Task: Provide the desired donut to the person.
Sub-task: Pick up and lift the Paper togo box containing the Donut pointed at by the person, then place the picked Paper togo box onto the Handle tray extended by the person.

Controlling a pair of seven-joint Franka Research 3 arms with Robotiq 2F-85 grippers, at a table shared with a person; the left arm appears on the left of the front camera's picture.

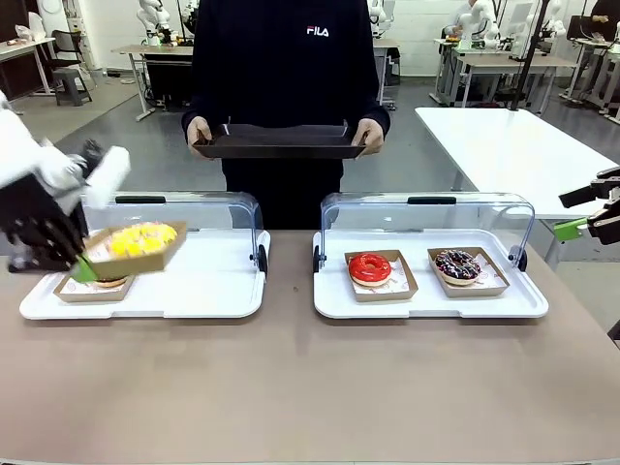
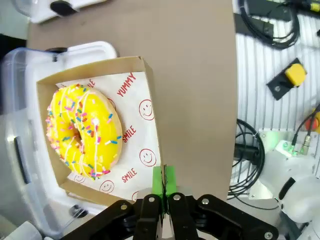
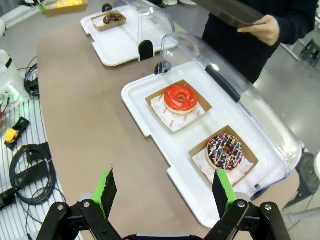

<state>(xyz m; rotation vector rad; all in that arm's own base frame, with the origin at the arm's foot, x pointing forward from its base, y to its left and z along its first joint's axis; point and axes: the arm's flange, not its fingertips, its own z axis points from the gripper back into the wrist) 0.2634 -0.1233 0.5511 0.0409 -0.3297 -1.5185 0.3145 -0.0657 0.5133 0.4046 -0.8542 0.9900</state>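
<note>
Person (image 1: 284,87) beyond counter (image 1: 291,387), dark serving tray (image 1: 281,145) held ready; cardboard box (image 1: 140,262) with yellow sprinkled donut (image 2: 95,145), tilted above left display tray (image 1: 194,291), rim-pinched in left hand (image 2: 163,180); right hand (image 3: 165,182) agape: such a thin grip risks box sagging, donut sliding out.

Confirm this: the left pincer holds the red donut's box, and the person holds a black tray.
Wrong donut: the left pincer grips the box of the yellow sprinkled donut, as the left wrist view shows. The person does hold a black tray.
</note>
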